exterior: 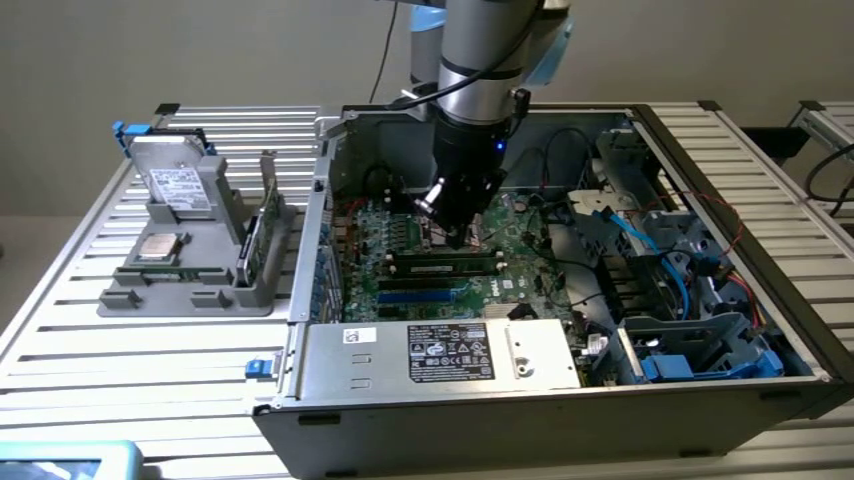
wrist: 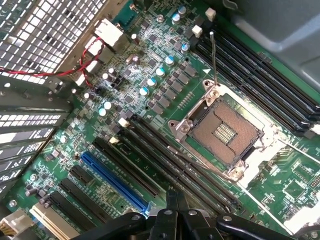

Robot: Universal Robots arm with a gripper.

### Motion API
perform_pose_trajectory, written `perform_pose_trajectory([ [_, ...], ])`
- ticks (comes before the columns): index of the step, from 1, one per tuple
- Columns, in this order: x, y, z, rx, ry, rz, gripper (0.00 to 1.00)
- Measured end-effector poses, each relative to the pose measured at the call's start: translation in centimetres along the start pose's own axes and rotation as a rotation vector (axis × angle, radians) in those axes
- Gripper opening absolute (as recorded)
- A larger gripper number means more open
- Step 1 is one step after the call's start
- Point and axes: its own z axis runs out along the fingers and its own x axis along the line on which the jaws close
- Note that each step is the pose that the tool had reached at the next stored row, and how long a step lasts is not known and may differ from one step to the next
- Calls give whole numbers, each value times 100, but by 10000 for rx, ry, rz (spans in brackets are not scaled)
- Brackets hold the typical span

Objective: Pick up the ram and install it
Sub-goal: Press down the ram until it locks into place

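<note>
A ram [exterior: 274, 220], a thin green stick, stands on edge in the grey holder [exterior: 200, 285] outside the open computer case, on the exterior view's left. My gripper [exterior: 459, 238] hangs inside the case, low over the green motherboard [exterior: 400, 240], far from that stick. Its dark fingers [wrist: 172, 207] are shut together with nothing seen between them. Below them in the wrist view run long black slots [wrist: 175, 160], which look bare, beside the open processor socket [wrist: 225, 132]. In the exterior view a dark strip with a pale patch [exterior: 447, 267] lies along a slot just in front of the gripper.
The case wall [exterior: 320, 230] stands between the holder and the motherboard. A silver processor [exterior: 163, 247] and a drive [exterior: 174, 185] sit on the holder. Cables and blue drive brackets [exterior: 694, 350] crowd the case's right side. A blue slot [wrist: 115, 180] lies beside the black ones.
</note>
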Motion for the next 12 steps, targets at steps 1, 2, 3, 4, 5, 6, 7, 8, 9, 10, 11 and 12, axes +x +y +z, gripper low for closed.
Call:
perform_pose_trajectory([
  [1, 0, 0, 0, 13, -11, 87, 11],
  [2, 0, 0, 0, 27, -20, 173, 11],
  [3, 1, 0, -1, 44, -26, 259, 11],
  [4, 1, 0, 0, 63, -32, 343, 11],
  [5, 0, 0, 0, 82, -36, 428, 11],
  [6, 0, 0, 0, 102, -37, 513, 11],
  [7, 0, 0, 0, 124, -36, 598, 11],
  [8, 0, 0, 0, 146, -32, 682, 11],
  [9, 0, 0, 0, 168, -29, 766, 11],
  [10, 0, 0, 0, 192, -23, 857, 11],
  [11, 0, 0, 0, 214, -19, 943, 11],
  [12, 0, 0, 0, 236, -16, 1026, 11],
])
